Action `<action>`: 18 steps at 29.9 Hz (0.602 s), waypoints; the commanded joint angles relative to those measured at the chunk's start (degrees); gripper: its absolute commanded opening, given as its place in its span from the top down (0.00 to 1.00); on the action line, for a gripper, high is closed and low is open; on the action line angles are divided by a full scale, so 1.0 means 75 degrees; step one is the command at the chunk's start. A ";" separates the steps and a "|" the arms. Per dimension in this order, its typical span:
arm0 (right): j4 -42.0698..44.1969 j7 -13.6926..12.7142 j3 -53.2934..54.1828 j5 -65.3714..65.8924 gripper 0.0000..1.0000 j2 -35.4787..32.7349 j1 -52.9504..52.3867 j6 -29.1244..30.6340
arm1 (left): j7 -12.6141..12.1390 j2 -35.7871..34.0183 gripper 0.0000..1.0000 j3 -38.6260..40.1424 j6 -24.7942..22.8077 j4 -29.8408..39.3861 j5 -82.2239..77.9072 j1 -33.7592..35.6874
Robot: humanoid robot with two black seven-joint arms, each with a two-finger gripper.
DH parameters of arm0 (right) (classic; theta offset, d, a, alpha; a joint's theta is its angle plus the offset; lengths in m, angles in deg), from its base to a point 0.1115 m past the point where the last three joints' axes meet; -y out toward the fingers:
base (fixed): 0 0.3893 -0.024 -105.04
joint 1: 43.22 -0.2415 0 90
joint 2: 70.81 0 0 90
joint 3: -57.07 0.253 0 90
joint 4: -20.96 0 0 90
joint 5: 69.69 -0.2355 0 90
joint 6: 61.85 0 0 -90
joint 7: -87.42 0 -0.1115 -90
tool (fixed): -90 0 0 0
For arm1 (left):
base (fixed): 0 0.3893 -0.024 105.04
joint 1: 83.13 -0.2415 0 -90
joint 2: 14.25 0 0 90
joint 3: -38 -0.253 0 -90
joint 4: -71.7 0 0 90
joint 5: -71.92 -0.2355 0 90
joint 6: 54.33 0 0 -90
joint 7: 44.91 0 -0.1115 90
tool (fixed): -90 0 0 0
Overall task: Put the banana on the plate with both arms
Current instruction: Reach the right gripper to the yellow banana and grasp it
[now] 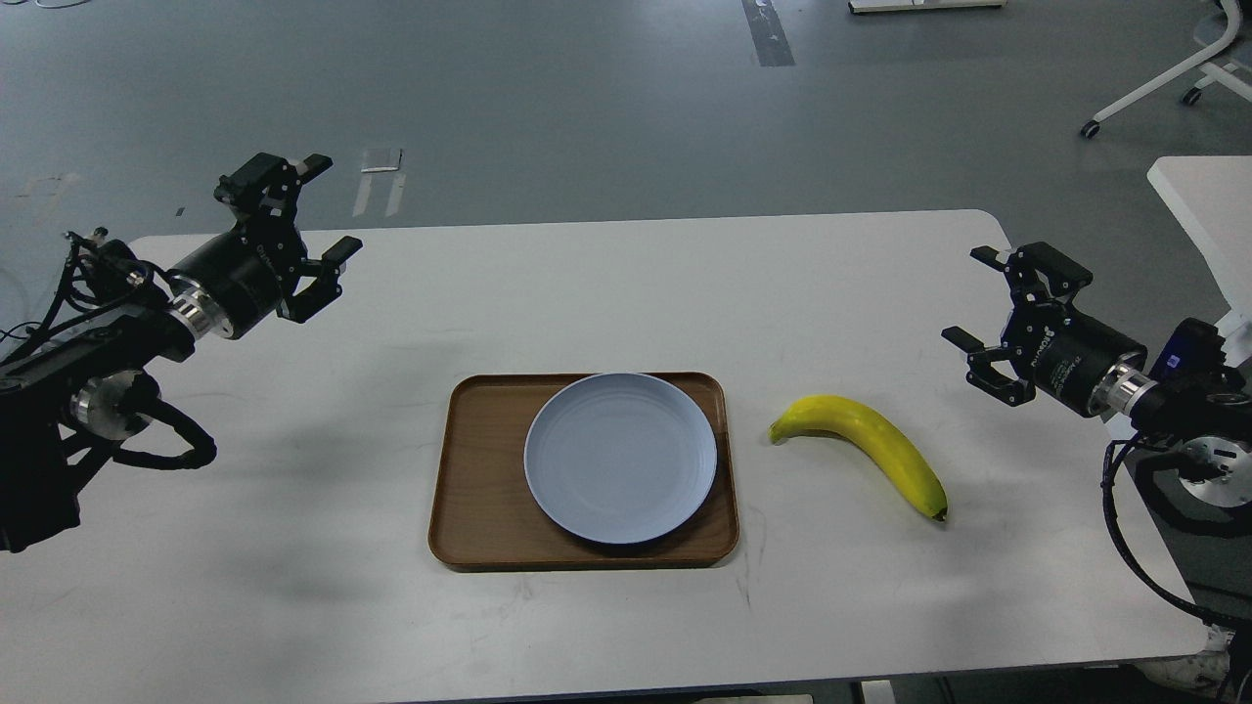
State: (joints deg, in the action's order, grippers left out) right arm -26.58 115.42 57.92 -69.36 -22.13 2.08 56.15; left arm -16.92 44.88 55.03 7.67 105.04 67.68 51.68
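The yellow banana point(866, 445) lies on the white table point(606, 284) to the right of the tray, greenish stem end toward the tray and dark tip toward the front right. The pale blue-grey plate point(620, 457) lies empty slightly right of centre on a brown wooden tray point(479, 489). My left gripper point(328, 205) is open and empty, raised over the table's far left, well away from the plate. My right gripper point(973, 296) is open and empty, above the table's right edge, up and to the right of the banana.
The tray sits at the table's centre front. A second white table point(1208, 200) stands at the far right edge. White chair legs with casters point(1154, 88) stand on the grey floor beyond.
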 commanded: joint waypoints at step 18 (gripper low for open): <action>-0.1701 0.0000 -0.0452 0.9716 0.00 -0.1404 -0.2160 0.0000 | 0.0001 0.0203 0.02 0.1444 0.0001 -0.0308 0.0003 -0.0655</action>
State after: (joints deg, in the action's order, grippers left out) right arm -39.25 115.43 56.73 -3.88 -32.63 -12.42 56.16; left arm -16.92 46.27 65.90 7.67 102.71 67.72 46.74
